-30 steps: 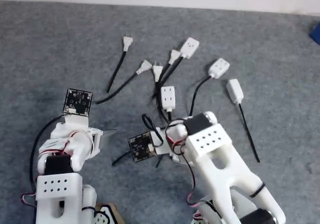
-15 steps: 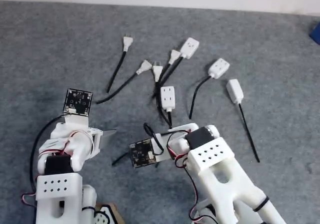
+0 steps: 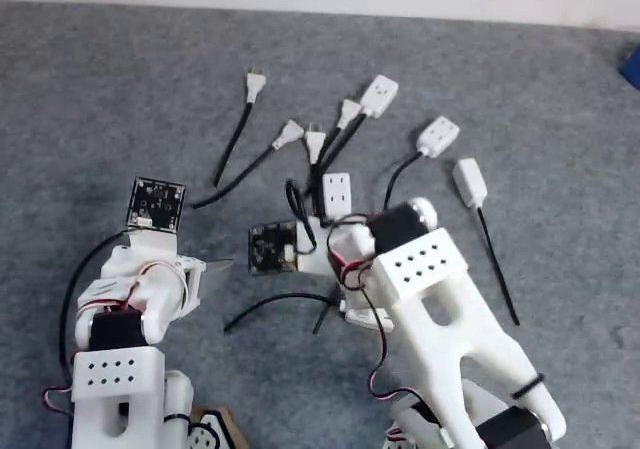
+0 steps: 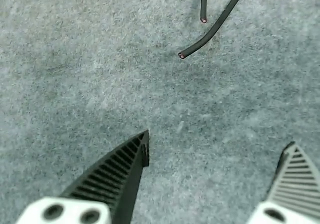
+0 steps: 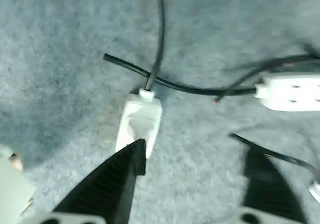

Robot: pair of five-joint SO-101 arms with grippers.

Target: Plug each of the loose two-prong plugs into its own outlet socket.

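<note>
1. Looking down: four plugs (image 3: 254,86) and five sockets (image 3: 438,136) lie scattered on the grey counter (image 3: 120,79). The left arm (image 3: 130,304) sits folded back, well apart from them. The right arm (image 3: 420,269) stretches over the cords beside the nearest socket (image 3: 337,195).
2. Left wrist: the left hand (image 4: 219,138) hangs open above the counter, with two cord ends (image 4: 181,56) beyond its fingers.
3. Right wrist: the right hand (image 5: 197,146) is open, with one fingertip (image 5: 136,151) at a socket (image 5: 140,119). Another socket lies near.
</note>
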